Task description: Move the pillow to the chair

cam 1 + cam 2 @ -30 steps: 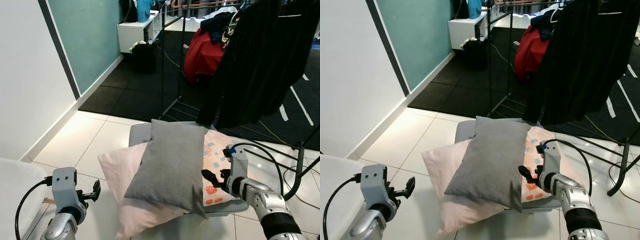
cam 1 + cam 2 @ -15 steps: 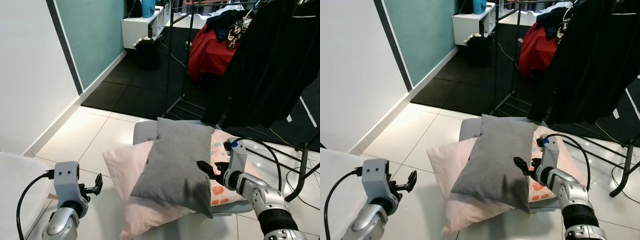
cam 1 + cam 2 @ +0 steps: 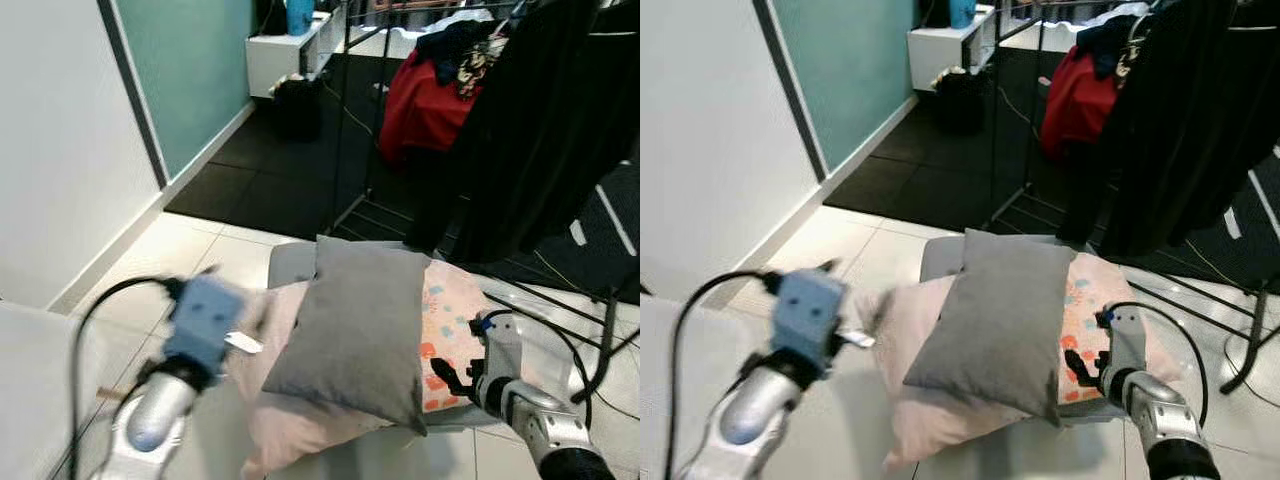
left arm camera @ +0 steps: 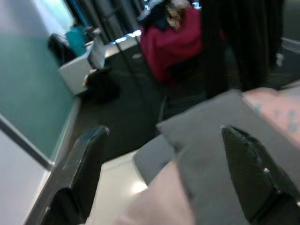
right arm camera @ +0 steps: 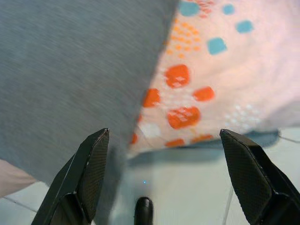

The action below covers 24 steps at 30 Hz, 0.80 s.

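Observation:
A grey pillow (image 3: 355, 330) lies on top of a pale pink pillow (image 3: 290, 425) and a pillow with orange and blue spots (image 3: 455, 315), all stacked on a low grey chair (image 3: 288, 265). My left gripper (image 3: 243, 338) is raised and motion-blurred at the pink pillow's left edge. In the left wrist view its fingers (image 4: 79, 173) stand wide open, pointing at the grey pillow (image 4: 220, 136). My right gripper (image 3: 447, 378) is open, low at the front right corner of the stack. Below it are the grey pillow's corner (image 5: 70, 84) and the spotted pillow (image 5: 220, 70).
A black clothes rack (image 3: 345, 120) with dark garments (image 3: 540, 120) and a red cloth (image 3: 425, 105) stands right behind the chair. A white cabinet (image 3: 285, 50) sits at the back. A white wall (image 3: 60, 150) runs along the left, and a white surface (image 3: 30, 390) lies at lower left.
My left arm has swung up and to the right, from beside the white surface to the pink pillow's edge. My right gripper has drawn back and down from the grey pillow's side.

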Tool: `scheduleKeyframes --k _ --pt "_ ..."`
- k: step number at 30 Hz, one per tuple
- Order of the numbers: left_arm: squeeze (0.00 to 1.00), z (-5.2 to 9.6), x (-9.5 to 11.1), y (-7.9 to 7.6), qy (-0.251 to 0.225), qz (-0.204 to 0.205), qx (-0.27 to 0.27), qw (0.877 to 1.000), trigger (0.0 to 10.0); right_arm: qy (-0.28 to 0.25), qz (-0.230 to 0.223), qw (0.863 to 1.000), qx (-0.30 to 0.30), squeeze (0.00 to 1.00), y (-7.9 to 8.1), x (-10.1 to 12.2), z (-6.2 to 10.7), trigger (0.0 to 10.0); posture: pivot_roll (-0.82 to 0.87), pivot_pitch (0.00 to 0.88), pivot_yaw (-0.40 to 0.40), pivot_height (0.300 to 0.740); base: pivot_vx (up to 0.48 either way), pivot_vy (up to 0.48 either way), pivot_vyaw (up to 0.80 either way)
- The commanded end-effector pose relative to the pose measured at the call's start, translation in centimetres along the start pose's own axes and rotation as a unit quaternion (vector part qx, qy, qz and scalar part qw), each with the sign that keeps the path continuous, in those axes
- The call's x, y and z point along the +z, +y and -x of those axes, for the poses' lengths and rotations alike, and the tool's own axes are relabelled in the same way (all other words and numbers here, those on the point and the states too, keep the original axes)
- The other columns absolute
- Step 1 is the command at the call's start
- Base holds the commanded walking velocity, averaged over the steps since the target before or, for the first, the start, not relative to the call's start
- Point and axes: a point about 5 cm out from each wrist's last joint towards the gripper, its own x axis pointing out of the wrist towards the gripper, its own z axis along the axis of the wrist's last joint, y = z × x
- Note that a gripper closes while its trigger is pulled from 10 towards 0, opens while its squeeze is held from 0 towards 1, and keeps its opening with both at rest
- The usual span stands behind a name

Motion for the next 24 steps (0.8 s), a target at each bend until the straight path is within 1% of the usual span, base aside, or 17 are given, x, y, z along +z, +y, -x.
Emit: scheduleKeyframes --k 1,2,3,4,5,6,8,10,11,12,15,18,21,24 --pt "0.00 -0.2 -0.3 -1.4 0.007 -0.112 -0.022 0.993 10.0 0.007 -0.006 1.000 0.011 0.00 0.5 -0.7 -0.2 10.0 -0.15 0.079 -0.012 0.740 0.000 0.000 0.00" --pt "0.00 -0.2 -0.3 -1.4 0.007 -0.112 -0.022 0.993 10.0 0.007 -0.006 1.000 0.011 0.00 0.5 -0.7 -0.2 10.0 -0.15 0.079 -0.012 0.740 0.000 0.000 0.00" --pt "0.00 -0.3 -0.5 -1.9 0.012 -0.151 -0.021 0.988 10.0 0.007 -0.007 1.000 0.015 0.00 0.6 -0.8 -0.2 10.0 -0.15 0.077 -0.010 0.740 0.000 0.000 0.00" --pt "0.00 -0.3 -0.8 -2.2 0.021 -0.181 -0.022 0.983 10.0 0.007 -0.008 1.000 0.016 0.00 0.7 -0.9 -0.2 10.0 -0.16 0.078 -0.012 0.740 0.000 0.000 0.00" --pt "0.00 -0.4 -1.5 -2.4 0.048 -0.204 -0.018 0.978 10.0 0.010 -0.007 1.000 0.014 0.00 0.5 -1.1 -0.2 10.0 -0.15 0.075 -0.015 0.740 0.000 0.000 0.00" --pt "0.00 -0.4 -1.5 -2.4 0.048 -0.204 -0.018 0.978 10.0 0.010 -0.007 1.000 0.014 0.00 0.5 -1.1 -0.2 10.0 -0.15 0.075 -0.015 0.740 0.000 0.000 0.00" --pt "0.00 -0.3 -1.4 -3.2 0.044 -0.199 -0.043 0.978 10.0 0.016 -0.004 1.000 0.005 0.00 0.1 -1.5 -0.1 10.0 -0.15 0.073 -0.019 0.740 0.000 0.000 0.00" --pt "0.00 -0.3 -1.1 -3.9 0.047 -0.230 -0.062 0.970 10.0 0.022 -0.002 1.000 -0.004 0.00 -0.3 -1.9 0.0 10.0 -0.14 0.073 -0.024 0.740 0.000 0.000 0.00" --pt "0.00 -0.3 -1.0 -4.0 0.051 -0.241 -0.064 0.967 10.0 0.023 -0.002 1.000 -0.006 0.00 -0.4 -2.0 0.0 10.0 -0.14 0.073 -0.024 0.740 0.000 0.000 0.00" --pt "0.00 -0.3 -1.0 -4.0 0.051 -0.241 -0.064 0.967 10.0 0.023 -0.002 1.000 -0.006 0.00 -0.4 -2.0 0.0 10.0 -0.14 0.073 -0.024 0.740 0.000 0.000 0.00" --pt "0.00 -0.7 -1.2 -4.8 0.065 -0.235 -0.095 0.965 10.0 0.026 -0.003 1.000 -0.009 0.00 -0.6 -2.2 0.0 10.0 -0.14 0.073 -0.026 0.740 0.000 0.000 0.00" --pt "0.00 -1.0 -1.1 -5.1 0.069 -0.247 -0.098 0.962 10.0 0.026 -0.006 1.000 -0.008 0.00 -0.6 -2.3 0.0 10.0 -0.15 0.073 -0.024 0.740 0.000 0.000 0.00" --pt "0.00 -1.0 -1.1 -5.2 0.069 -0.251 -0.098 0.961 10.0 0.025 -0.007 1.000 -0.006 0.00 -0.6 -2.2 0.0 10.0 -0.15 0.072 -0.029 0.740 0.000 0.000 0.00" --pt "0.00 -1.0 -0.7 -5.5 0.056 -0.262 -0.097 0.959 10.0 0.025 -0.008 1.000 -0.005 0.00 -0.7 -2.2 0.0 10.0 -0.14 0.077 -0.033 0.740 0.000 0.000 0.00"
